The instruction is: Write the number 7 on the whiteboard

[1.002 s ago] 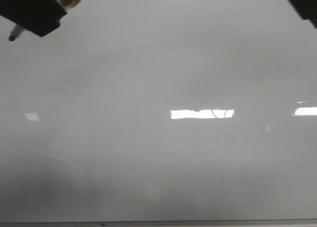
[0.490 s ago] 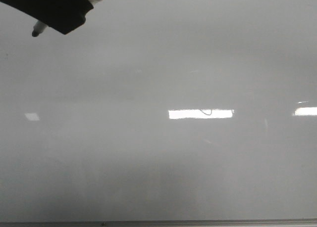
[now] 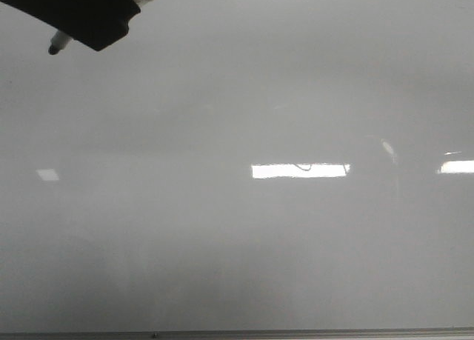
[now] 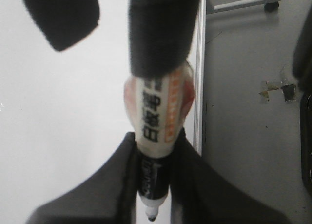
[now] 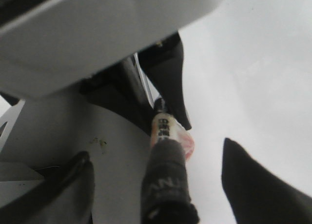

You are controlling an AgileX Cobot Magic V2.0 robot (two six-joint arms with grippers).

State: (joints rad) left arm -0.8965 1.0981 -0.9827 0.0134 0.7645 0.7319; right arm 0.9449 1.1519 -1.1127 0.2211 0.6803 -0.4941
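The whiteboard [image 3: 237, 229] fills nearly the whole front view, glossy grey-white, with a thin metal edge strip along the near side and bright rectangular reflections across its middle. It lies under and ahead of the left pincer [image 3: 78, 14], which shows as a dark block in the far left corner of that view, cut off by the frame so only its lower part is seen. That pincer is closed on a marker [image 3: 58, 44], whose pale nib end with a dark tip pokes out just below and to the left of the block, close over the board; whether the tip touches the surface cannot be told. In the left wrist view the same marker [image 4: 156, 136] is clamped between the two dark fingers of the left pincer [image 4: 153, 185], its printed label facing the camera, and its black upper end stands between the open fingers of the other arm. The board [image 4: 58, 112] lies beside and beneath the fingers here, its metal edge running just next to the marker. In the right wrist view the right pincer [image 5: 195, 185] stands spread, one finger on each side of the marker [image 5: 168, 129] and both well apart from it, so it is not closed round it. No clear black strokes of a 7 can be made out; only a faint dark squiggle sits inside the central reflection, too small to read.
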